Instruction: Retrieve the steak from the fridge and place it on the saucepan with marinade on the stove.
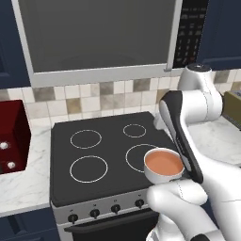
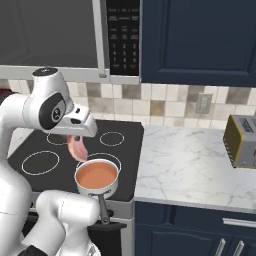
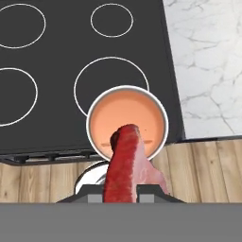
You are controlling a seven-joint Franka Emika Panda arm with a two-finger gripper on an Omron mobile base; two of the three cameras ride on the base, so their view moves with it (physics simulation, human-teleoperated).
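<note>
The steak (image 3: 125, 165) is out of the fridge, pinched between the closed fingers (image 3: 97, 194) and hanging just beyond their tips, above the saucepan (image 3: 127, 123) of marinade (image 3: 142, 118) on the stove (image 3: 56, 118). Left: lowering and releasing it.

Even, soft rendered light with no clear source; shadows are faint. The stove (image 1: 108, 155) glass is matte black with no glare. Edges look slightly soft and low-resolution, and the marble counter (image 2: 200, 160) is bright
</note>
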